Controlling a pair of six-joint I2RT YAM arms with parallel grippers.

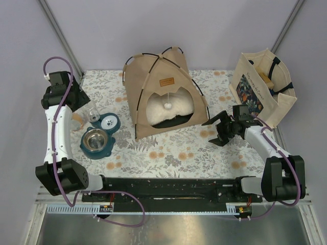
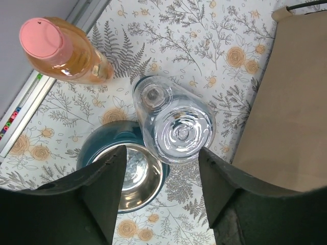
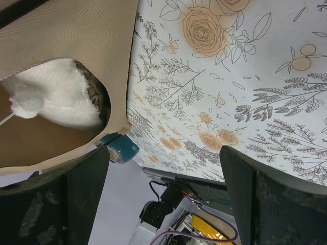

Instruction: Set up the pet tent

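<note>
Jaws on both arms are open, holding nothing. Pet tent (image 1: 149,87) stands erect at the table's (image 1: 173,149) far middle, cushion (image 1: 181,110) inside, so setup looks finished; next, only retreat without nudging it.

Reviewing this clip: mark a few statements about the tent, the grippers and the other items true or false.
1. The pet tent stands erected with a white cushion inside. True.
2. The right gripper is clamped on a tent pole. False: it is open, holds nothing and sits apart from the tent, on its right.
3. The tote bag stands at the table's right rear corner. True.
4. The steel bowl lies inside the tent. False: it sits in the teal feeder, left of the tent.
5. The left gripper is open and holds nothing. True.
</note>
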